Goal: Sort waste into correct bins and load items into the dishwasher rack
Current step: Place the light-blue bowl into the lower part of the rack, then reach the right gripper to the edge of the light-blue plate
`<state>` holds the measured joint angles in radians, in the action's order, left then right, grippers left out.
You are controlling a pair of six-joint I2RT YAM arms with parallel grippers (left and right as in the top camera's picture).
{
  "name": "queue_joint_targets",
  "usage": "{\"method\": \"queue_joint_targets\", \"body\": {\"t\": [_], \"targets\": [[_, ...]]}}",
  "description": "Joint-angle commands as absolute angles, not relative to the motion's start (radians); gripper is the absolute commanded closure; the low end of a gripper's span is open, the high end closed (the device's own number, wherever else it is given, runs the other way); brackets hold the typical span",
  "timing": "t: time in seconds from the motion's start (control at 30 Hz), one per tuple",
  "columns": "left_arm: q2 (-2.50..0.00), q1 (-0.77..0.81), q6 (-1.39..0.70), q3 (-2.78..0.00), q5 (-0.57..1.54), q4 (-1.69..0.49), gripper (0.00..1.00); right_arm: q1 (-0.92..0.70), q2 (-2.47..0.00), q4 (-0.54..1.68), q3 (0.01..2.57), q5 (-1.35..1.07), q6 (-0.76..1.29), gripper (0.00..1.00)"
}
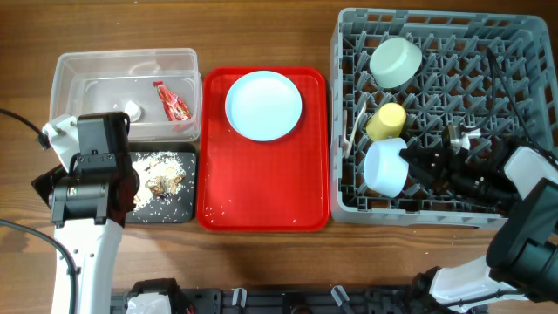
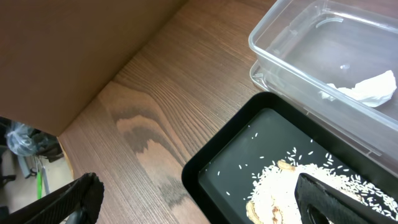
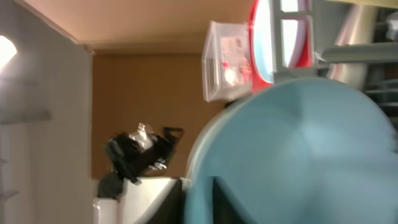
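Left hand [image 2: 199,190] gapes empty over black tray [image 2: 249,149]; overhead: right hand [image 1: 411,163] at blue bowl [image 1: 382,171], grip unclear.

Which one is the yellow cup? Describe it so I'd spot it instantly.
Find the grey rack on the right. Three dishes line its left side. The yellow cup is the middle one, between a pale green bowl and a light blue dish: smallest, only yellow.

The white-and-black left arm [image 1: 83,227] is extended from the near edge, with its black two-finger left gripper [image 2: 199,193] spread wide and pointed down. The black-and-white right arm [image 1: 527,218] is bent inward, with its black right gripper [image 1: 414,164] aimed towards the left arm's side. Its jaw gap cannot be made out.
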<state>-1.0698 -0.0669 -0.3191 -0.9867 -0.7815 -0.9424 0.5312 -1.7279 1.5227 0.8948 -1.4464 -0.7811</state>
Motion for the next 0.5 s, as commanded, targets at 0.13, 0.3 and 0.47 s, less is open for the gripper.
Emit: {"method": "queue_joint_targets", "body": {"t": [0.13, 0.3, 0.47], "targets": [[-1.07, -0.072, -0.315, -0.994, -0.797, -0.94, 0.0, 0.686, -1.729, 1.563, 1.015, -1.177, -0.754, 0.59], [-1.07, -0.072, -0.315, -0.994, -0.797, -0.94, 0.0, 0.778, -1.729, 1.515, 1.254, -1.077, -0.463, 0.4], [-1.07, -0.072, -0.315, -0.994, -0.797, -0.94, 0.0, 0.56, -1.663, 1.254, 1.426, -0.811, 0.014, 0.33]]}}
